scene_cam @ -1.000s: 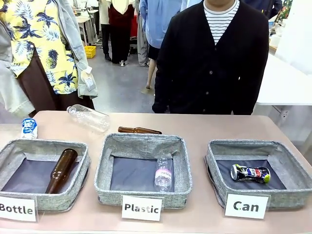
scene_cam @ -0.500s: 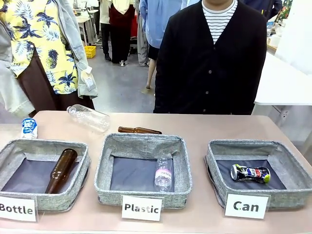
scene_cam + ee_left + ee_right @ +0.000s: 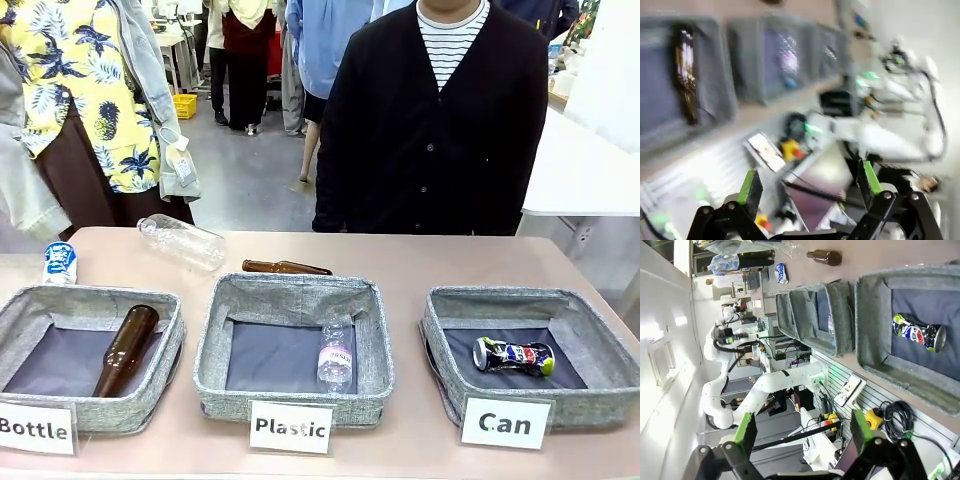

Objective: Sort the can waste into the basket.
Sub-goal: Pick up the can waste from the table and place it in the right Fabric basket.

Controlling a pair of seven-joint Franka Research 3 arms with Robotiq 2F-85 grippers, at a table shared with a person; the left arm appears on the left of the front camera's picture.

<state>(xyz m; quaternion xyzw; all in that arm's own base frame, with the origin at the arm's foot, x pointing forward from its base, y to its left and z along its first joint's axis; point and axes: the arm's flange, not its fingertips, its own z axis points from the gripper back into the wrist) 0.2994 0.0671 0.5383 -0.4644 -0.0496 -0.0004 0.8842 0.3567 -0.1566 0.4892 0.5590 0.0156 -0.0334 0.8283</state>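
**Lead:** Status?

**Ops:** Left arm moving, right one idle. Left gripper [image 3: 810, 182] has its jaws spread full with nothing between them. Right gripper [image 3: 802, 430] is the same: wide open, empty.

**Lead:** Where are the cans?

**Ops:** 1 of 2 sorted, I'd say. Dented can [image 3: 513, 356] lies on its side in the Can basket [image 3: 500, 300], at the right end of the row. Blue can [image 3: 60, 262] is out on the table [image 3: 400, 260], far left, just beyond the far-left corner of the Bottle basket [image 3: 90, 297].

**Lead:** So blue one next. Which arm?

**Ops:** My call is the left — it's on that side. The carry runs across all 3 baskets though, so it's a long reach to the right.

**Lead:** Tips?

**Ops:** Come down from above, jaws across the can's body, not its ends. It's thin metal, so I'd close gently or it'll crumple and slip. Clear bottle [image 3: 182, 241] lies near it on the right — keep off that. I can't tell whether the can is upright or lying, so I'd check the wrist view before closing. Lift above the basket walls, release low over the dark lining.
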